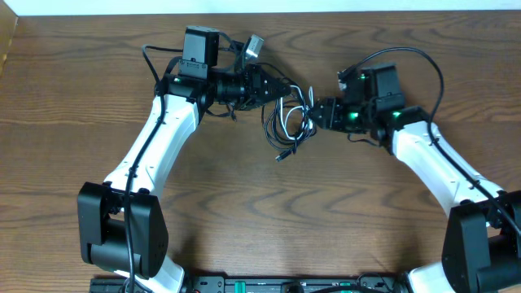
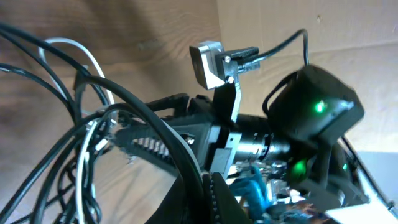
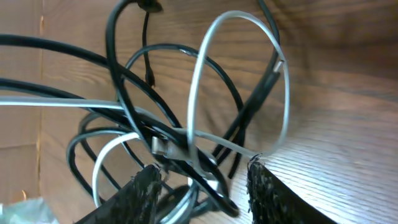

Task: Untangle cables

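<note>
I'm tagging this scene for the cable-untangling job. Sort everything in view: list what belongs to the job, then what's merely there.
Belongs to the job:
- black cables
- white cable
- left claw
- right claw

Merely there:
- wooden table
- thick black wires on the arms

Left arm (image 1: pixel 155 150): I have it stretched forward, wrist bent inward; left gripper (image 1: pixel 286 88): jaws closed; right arm (image 1: pixel 431 159): stretched forward, wrist bent inward; right gripper (image 3: pixel 202 171): fingers (image 3: pixel 146 186) parted; both grippers face each other, near.
</note>
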Robot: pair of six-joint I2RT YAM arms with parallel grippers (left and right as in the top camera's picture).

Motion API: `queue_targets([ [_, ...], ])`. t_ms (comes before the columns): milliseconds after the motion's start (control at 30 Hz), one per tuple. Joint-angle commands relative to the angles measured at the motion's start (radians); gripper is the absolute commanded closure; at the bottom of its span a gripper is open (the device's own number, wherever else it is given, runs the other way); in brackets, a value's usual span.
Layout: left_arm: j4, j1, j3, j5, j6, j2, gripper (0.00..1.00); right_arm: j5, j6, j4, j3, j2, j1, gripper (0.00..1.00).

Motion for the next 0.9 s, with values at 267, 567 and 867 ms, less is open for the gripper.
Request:
queue_targets([
  [267,0.05,0.005,0.012,0.037,-0.256,-0.006,0.92,0.224,0.073,-0.002,0.005,0.023,0.099,0.66],
  [567,0.093,0.003,0.012,0.101,-0.349,-0.006,0.93,0.269,0.084,0.035,0.004,0.108,0.105,0.72],
  [867,0.165,0.003,0.012,0.093,-0.158,-0.006,0.92,0.249,0.06,0.015,0.004,0.167,0.052,0.99],
])
